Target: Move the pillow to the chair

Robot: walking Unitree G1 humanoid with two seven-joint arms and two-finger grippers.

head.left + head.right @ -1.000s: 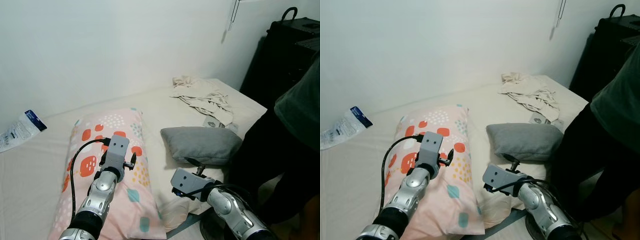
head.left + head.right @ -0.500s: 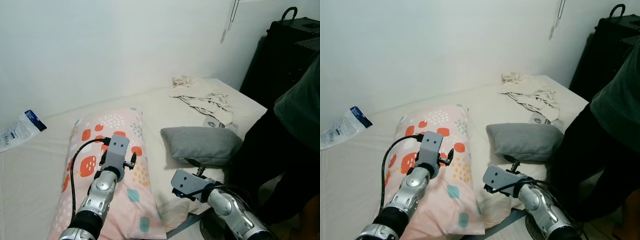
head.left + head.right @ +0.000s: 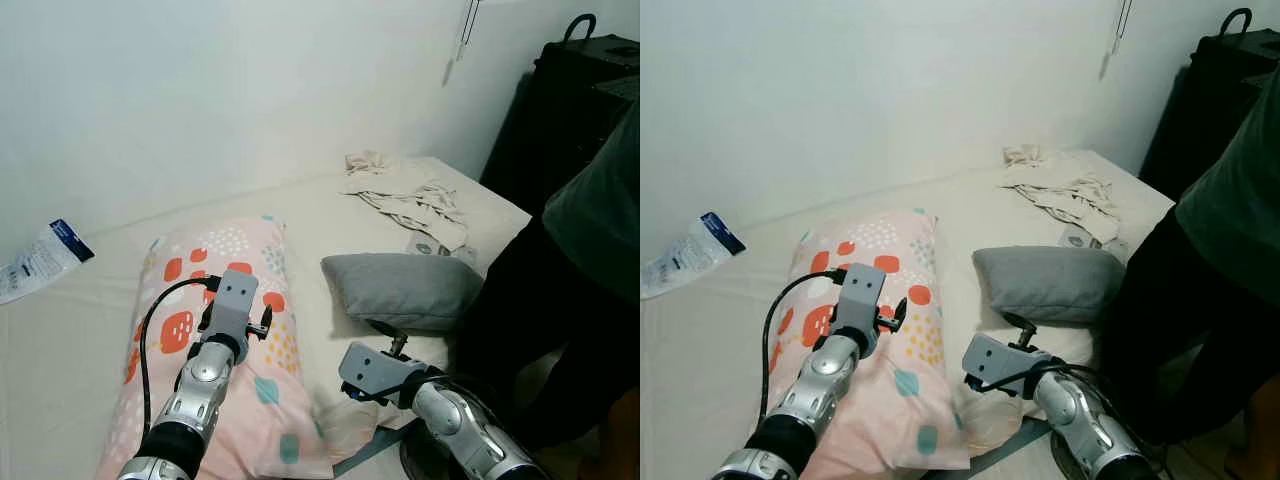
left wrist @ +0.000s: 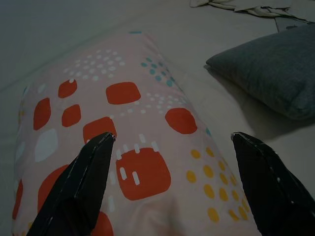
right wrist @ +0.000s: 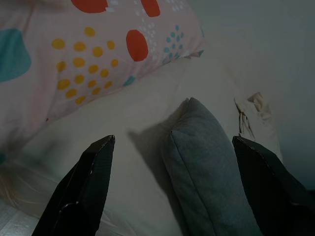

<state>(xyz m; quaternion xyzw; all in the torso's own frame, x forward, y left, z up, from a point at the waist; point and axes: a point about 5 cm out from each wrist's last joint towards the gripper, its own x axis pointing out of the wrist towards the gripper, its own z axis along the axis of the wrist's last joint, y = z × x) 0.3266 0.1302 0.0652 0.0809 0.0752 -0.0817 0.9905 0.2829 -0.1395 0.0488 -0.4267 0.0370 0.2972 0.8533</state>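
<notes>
A bed (image 3: 330, 215) with a cream sheet stands against a plain white wall (image 3: 230, 90) and takes up most of the room ahead. On it lies a long pink pillow (image 3: 225, 300) patterned with red, yellow and teal spots. The left gripper (image 4: 170, 187) hangs just above this pillow's middle, its jaws spread wide, one finger to each side of a large red patch, nothing between them. Beyond and to the right of those jaws rests a smaller grey pillow (image 3: 405, 288), near the bed's right edge and apart from the pink one, with a strip of bare sheet between the two.

The right gripper (image 5: 172, 191) sits low at the bed's near edge, jaws spread and empty, aimed at the end of the grey pillow, which lies just ahead of the fingers; the pink pillow's corner is off to one side of them.

Farther from both jaws, toward the wall, a crumpled heap of pale cloth (image 3: 400, 190) lies on the sheet. Far to the left of the left jaws, a white and blue plastic packet (image 3: 40, 258) leans by the wall. To the right of the right jaws stands a person in dark clothing (image 3: 580, 260), close to the bed, with a black cabinet (image 3: 560, 110) behind.
</notes>
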